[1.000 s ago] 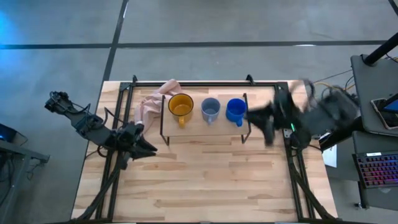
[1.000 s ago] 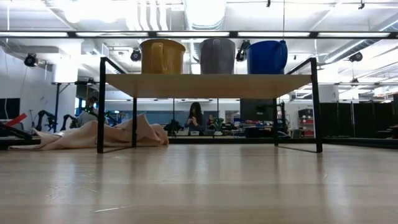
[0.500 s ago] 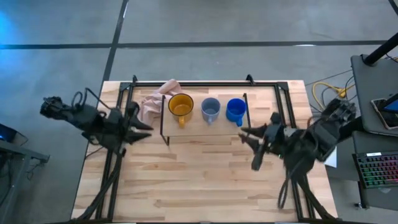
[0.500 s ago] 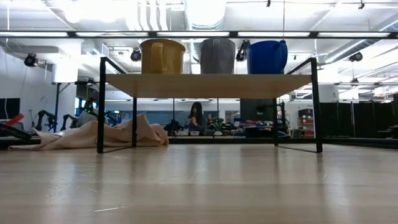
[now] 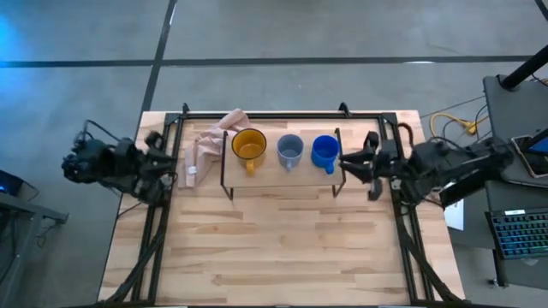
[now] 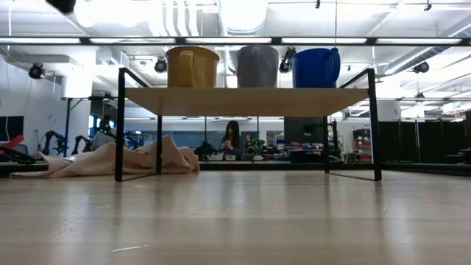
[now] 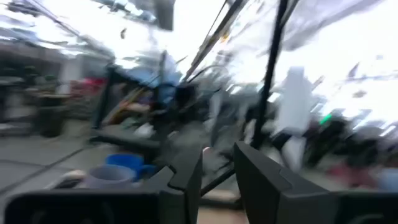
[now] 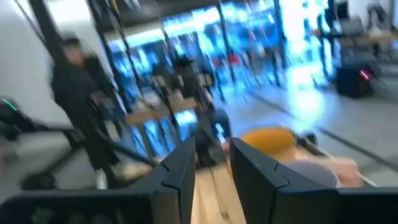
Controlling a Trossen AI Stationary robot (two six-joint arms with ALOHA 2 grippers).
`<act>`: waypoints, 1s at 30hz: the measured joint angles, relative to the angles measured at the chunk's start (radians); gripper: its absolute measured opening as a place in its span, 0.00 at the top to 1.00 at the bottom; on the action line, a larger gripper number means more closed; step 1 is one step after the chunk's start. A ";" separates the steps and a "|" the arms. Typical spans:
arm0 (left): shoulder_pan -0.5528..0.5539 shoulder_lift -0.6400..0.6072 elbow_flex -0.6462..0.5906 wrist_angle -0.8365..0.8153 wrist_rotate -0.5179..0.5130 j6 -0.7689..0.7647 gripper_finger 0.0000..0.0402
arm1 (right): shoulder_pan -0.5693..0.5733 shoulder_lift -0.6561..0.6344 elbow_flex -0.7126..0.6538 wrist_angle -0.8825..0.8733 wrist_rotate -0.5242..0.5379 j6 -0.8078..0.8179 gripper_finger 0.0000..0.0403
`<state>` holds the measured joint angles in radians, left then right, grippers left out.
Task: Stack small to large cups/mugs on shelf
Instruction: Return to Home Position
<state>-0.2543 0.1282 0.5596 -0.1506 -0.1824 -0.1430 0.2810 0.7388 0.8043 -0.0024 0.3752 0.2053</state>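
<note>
Three mugs stand in a row, each on its base, on the shelf point(image 5: 282, 176) point(image 6: 243, 101): the yellow mug point(image 5: 249, 145) point(image 6: 193, 67) on the left, the grey-blue mug point(image 5: 290, 151) point(image 6: 257, 66) in the middle, the blue mug point(image 5: 324, 151) point(image 6: 316, 68) on the right. My left gripper point(image 5: 171, 164) point(image 7: 217, 163) hovers left of the shelf, part open and empty, pointing at it. My right gripper point(image 5: 351, 164) point(image 8: 211, 155) hovers just right of the shelf, part open and empty, pointing at the blue mug.
A pink cloth point(image 5: 210, 141) point(image 6: 125, 158) lies crumpled on the table at the shelf's far left corner. Black frame rails point(image 5: 158, 231) run along both sides of the table. Bare tabletop point(image 5: 282, 248) lies in front of the shelf. A person sits in the room behind point(image 6: 232, 140).
My left gripper has gone toward the table's far and left edges, away from the shelf's near left leg. My right gripper has swung toward the near edge and back up beside the shelf's right end. The mugs have stayed where they were.
</note>
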 joint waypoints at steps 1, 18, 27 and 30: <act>0.000 -0.033 -0.042 0.049 0.019 -0.030 0.80 | -0.019 -0.039 -0.039 0.041 -0.034 -0.002 0.77; 0.000 -0.101 -0.426 0.315 -0.092 -0.181 0.80 | -0.056 -0.336 -0.395 0.156 0.019 -0.022 0.77; 0.000 -0.097 -0.551 0.332 -0.093 -0.265 0.80 | -0.055 -0.485 -0.616 0.302 0.029 -0.089 0.77; 0.000 -0.102 -0.551 0.287 -0.092 -0.263 0.80 | -0.055 -0.549 -0.672 0.290 0.029 -0.120 0.77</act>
<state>-0.2546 0.0265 0.0086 0.1366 -0.2741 -0.4057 0.2264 0.1902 0.1325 0.2874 0.4042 0.0855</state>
